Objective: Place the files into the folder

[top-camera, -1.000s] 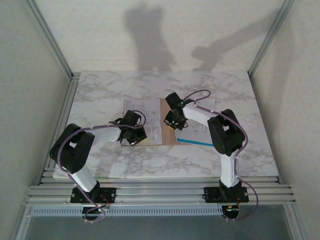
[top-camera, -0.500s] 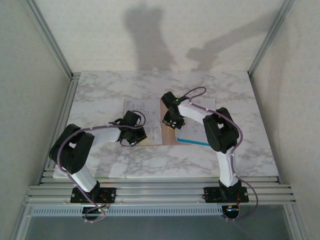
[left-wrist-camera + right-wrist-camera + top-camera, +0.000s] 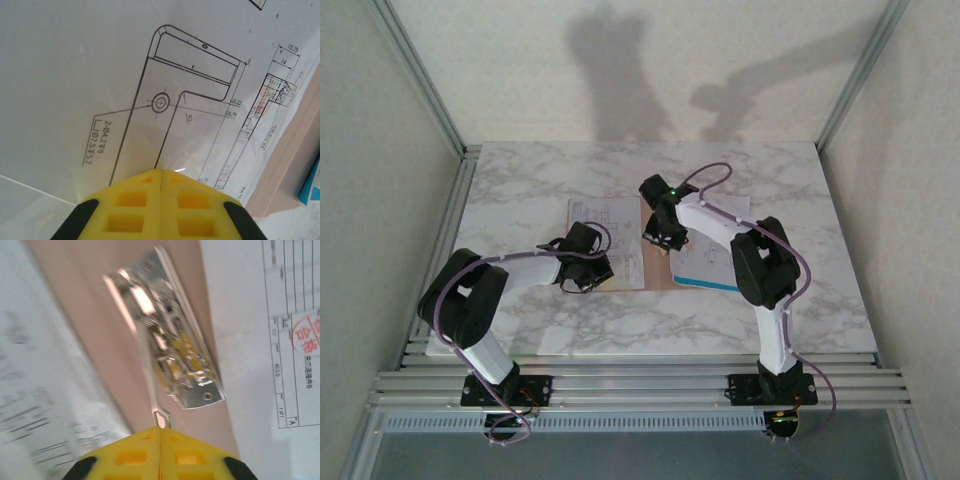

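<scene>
The files lie on the open folder (image 3: 656, 274) at the middle of the table (image 3: 520, 185). The left sheet (image 3: 605, 214) covers its left half. The blue-edged sheet (image 3: 702, 264) covers its right half. Between their inner edges a strip of bare card runs from front to back.

In the right wrist view a metal clip (image 3: 170, 350) lies aslant on that card (image 3: 85, 315). The stamped sheet (image 3: 250, 315) borders it on one side and a blurred sheet on the other.

The right gripper (image 3: 658, 238) hangs over the strip, its jaws pressed together (image 3: 161, 429). The clip's wire loop ends right at the tips. Whether it is pinched I cannot tell.

The left gripper (image 3: 588, 276) is at the near part of the left sheet, jaws also pressed together (image 3: 161, 172). Its tips point at a printed drawing (image 3: 75, 75). The folder's edge (image 3: 295, 150) shows to the right there, with a blue corner past it.

Bare marble lies open along the far edge and down both sides of the folder. A narrower band runs in front, and frame posts stand at the far corners.
</scene>
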Available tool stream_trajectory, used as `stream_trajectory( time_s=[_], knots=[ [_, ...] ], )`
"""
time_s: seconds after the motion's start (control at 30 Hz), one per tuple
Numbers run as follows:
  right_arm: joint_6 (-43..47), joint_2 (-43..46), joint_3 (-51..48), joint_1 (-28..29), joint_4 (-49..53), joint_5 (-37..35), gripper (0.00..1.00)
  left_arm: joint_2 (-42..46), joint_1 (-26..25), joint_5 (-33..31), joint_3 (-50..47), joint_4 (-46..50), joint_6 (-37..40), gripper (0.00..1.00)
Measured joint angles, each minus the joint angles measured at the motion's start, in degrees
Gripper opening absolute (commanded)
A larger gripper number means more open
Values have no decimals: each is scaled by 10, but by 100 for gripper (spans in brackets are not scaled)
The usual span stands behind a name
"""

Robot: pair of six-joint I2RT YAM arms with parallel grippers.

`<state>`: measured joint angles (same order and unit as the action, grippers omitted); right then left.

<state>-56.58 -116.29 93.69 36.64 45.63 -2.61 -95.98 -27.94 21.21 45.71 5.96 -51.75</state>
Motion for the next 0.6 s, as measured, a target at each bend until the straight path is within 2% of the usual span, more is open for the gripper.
stream_trajectory(
  time_s=[0.17,0.33,0.43,0.6],
  knots=[
    [-8,67,-1,0,-15,-10,29,0,0,0,0,0,0,0],
    [-23,121,-56,0,-58,2,57,0,0,0,0,0,0,0],
    [-38,128,-101,0,-87,27,65,0,0,0,0,0,0,0],
    [-72,118,-129,-3,-113,70,66,0,0,0,0,0,0,0]
  ],
)
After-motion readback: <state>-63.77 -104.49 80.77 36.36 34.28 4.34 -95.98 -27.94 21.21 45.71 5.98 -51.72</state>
